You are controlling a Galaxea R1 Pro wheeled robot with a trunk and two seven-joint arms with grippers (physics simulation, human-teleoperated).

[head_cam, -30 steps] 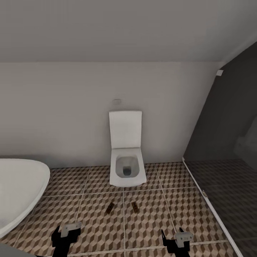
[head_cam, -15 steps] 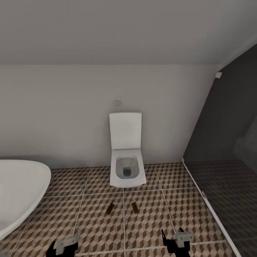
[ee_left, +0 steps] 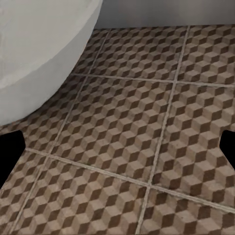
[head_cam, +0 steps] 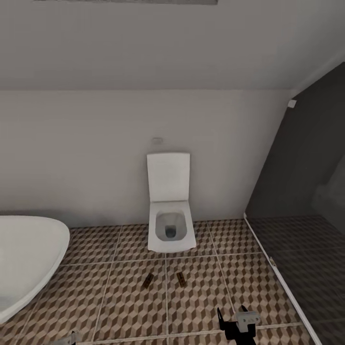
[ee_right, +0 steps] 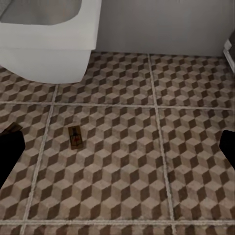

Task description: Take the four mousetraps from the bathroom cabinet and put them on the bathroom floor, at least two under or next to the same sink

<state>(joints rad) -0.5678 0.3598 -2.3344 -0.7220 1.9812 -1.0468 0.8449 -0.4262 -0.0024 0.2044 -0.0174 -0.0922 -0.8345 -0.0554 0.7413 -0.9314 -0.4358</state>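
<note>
Both pincers gape empty, the left pincer held low.

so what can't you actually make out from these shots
- Mousetraps: two on the bathroom floor in the head view; too small to read details.
- Left gripper: cut off by the head view's bottom edge; open or shut unclear.
- White tub: cut by the left edge.

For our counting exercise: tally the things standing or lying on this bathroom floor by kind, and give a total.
Mousetraps: 2 (left mousetrap, right mousetrap)
Toilet: 1
Bathtub: 1
Total: 4
</note>
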